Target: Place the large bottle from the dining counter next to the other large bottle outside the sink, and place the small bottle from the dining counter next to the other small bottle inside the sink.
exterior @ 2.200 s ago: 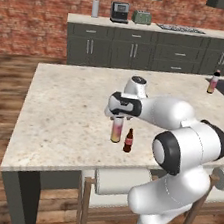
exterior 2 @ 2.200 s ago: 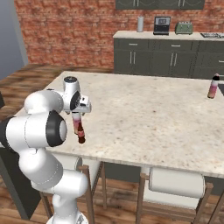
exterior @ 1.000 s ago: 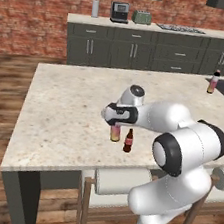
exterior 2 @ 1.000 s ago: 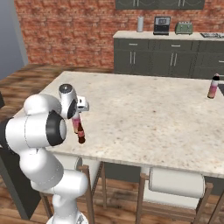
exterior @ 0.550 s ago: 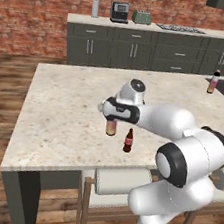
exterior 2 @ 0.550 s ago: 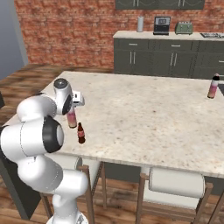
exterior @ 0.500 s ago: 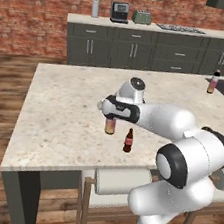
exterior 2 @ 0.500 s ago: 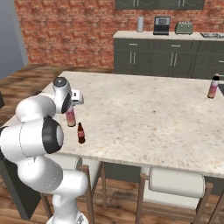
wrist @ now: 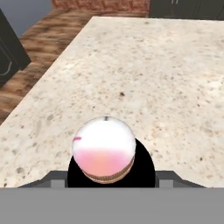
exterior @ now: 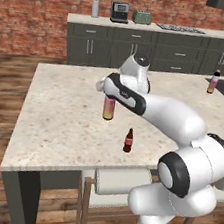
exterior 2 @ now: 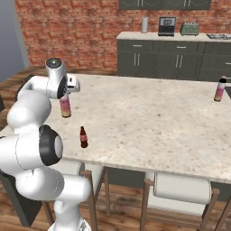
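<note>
Jaws clamped on the large bottle [exterior: 109,108] near its cap, lifted just off the worktop [exterior: 62,122] beside the small bottle [exterior: 128,140]; I'd keep it upright, carry to the other large bottle [exterior: 213,82].

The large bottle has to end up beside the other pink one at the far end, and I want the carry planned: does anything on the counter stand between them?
Nothing visible does. The large bottle, in the gripper, has bare dining counter stretching to the other large bottle. The small bottle stands nearer the stools, off that line.
</note>
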You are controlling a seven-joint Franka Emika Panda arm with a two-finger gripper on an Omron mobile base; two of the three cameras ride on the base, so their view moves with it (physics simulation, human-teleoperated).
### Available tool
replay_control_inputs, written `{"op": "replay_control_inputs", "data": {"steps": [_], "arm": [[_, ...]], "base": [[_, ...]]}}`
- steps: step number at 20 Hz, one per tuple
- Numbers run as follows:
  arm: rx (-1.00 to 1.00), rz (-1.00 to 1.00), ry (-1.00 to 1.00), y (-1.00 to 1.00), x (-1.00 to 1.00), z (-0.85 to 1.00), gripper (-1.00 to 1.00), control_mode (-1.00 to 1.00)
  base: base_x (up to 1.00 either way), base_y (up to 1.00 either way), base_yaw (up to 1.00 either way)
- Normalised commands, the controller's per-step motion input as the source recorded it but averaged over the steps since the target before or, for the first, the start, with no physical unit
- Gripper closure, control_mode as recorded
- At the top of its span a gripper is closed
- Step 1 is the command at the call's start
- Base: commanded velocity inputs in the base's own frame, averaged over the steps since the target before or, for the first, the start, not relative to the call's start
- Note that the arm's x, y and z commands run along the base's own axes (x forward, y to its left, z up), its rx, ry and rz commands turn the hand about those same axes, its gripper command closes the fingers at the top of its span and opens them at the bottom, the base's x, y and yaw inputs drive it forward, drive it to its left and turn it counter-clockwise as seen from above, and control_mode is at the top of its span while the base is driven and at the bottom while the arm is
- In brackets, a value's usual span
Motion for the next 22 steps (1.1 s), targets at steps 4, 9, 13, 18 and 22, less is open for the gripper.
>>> {"op": "replay_control_inputs", "data": {"steps": [4, 9, 13, 18, 22], "arm": [[0.00, 0.00, 0.06, 0.00, -0.28, 0.75, 1.00, -1.00], [0.01, 0.00, 0.06, 0.00, -0.33, 0.72, 1.00, -1.00], [0.02, 0.00, 0.04, 0.03, -0.25, 0.48, 1.00, -1.00], [0.01, 0.00, 0.01, 0.05, -0.13, 0.18, 1.00, 1.00], [0.00, 0.00, 0.00, 0.00, 0.00, 0.00, 1.00, 1.00]], "base": [[0.00, 0.00, 0.00], [0.00, 0.00, 0.00], [0.00, 0.00, 0.00], [-0.28, 0.06, 0.00], [-0.82, 0.11, 0.00]]}}
